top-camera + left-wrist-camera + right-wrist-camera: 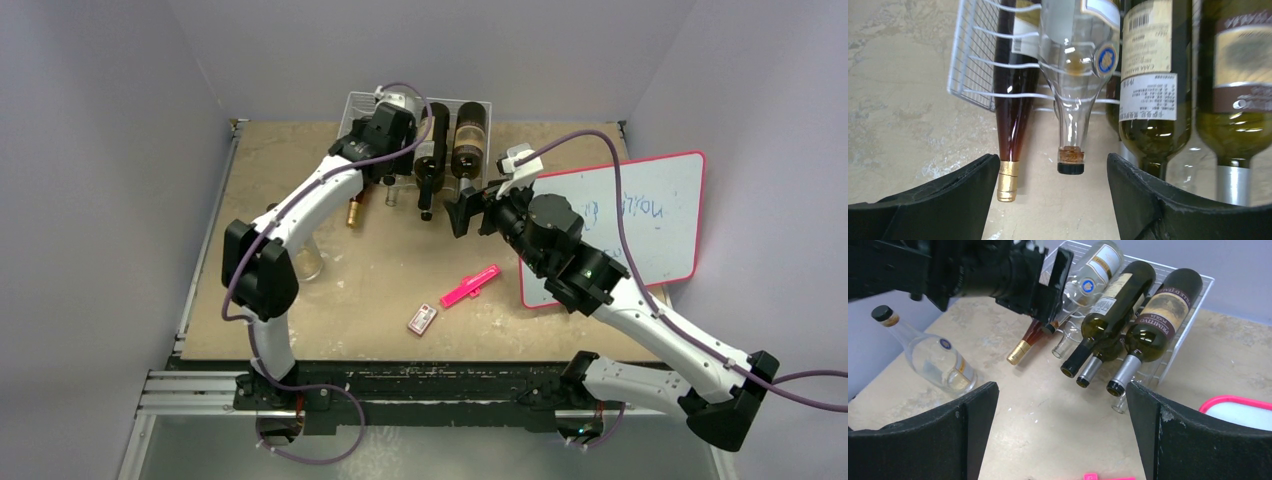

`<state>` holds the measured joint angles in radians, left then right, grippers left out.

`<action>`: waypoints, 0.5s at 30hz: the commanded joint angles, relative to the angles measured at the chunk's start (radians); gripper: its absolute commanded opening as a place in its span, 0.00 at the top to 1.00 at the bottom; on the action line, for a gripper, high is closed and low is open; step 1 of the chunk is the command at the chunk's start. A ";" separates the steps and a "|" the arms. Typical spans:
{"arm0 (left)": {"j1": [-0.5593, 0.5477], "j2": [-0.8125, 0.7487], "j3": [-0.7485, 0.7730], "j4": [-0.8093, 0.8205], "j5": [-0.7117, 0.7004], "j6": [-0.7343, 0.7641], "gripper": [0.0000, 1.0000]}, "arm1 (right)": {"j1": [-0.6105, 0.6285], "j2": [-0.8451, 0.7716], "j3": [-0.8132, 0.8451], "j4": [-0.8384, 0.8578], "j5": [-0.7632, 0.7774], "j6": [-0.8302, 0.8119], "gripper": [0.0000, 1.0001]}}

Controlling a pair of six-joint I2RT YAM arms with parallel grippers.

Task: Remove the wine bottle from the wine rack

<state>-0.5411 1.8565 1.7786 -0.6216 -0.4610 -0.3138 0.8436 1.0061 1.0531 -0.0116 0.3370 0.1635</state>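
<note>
**Left jaws apart at the clear bottle's mouth; bottle lies on the rack**

The wine rack [358,108] carries bottles lying side by side, their necks poking out past its front edge. The clear wine bottle [1075,60] lies toward the rack's left end, and its corked, black-capped mouth hangs just beyond the front wires. On its left in the rack lies a dark red bottle [1013,110] with a gold foil top. On its right lie a white-labelled green bottle [1148,75] and then a brown-labelled green bottle [1235,75].

The left gripper [1053,161] hovers over the rack's front edge with its jaws moderately apart. In the wrist view the clear bottle's cap sits in the gap between the two fingers, with space on both sides and no finger on the glass. It holds nothing.

The right gripper [1062,390] hangs in front of the rack's right end, pointing toward the necks. Its jaws are spread wide and hold nothing.

In front of the rack's left end, a second clear bottle [933,357] stands on the table [300,180], apart from the rack. Well in front of the rack lie a pink marker [470,286] and a small card [422,318]. A pink-rimmed whiteboard [640,220] lies to the right of the rack.
</note>
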 commanded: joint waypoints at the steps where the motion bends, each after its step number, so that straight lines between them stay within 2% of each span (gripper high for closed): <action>1: 0.010 0.048 0.079 -0.031 -0.039 0.058 0.21 | 0.001 -0.007 0.012 0.007 0.044 0.012 0.00; 6: 0.011 0.140 0.166 -0.079 0.035 0.033 0.20 | 0.002 0.019 0.024 0.014 0.048 0.010 0.00; 9: 0.011 0.208 0.237 -0.115 0.077 0.014 0.25 | 0.002 0.027 0.034 0.018 0.052 -0.001 0.00; 15: 0.013 0.272 0.257 -0.112 0.154 0.001 0.26 | 0.002 0.038 0.048 -0.008 0.075 -0.016 0.00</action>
<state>-0.5320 2.1025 1.9953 -0.7258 -0.3626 -0.2993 0.8436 1.0508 1.0542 -0.0235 0.3721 0.1616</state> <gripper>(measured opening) 0.747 0.998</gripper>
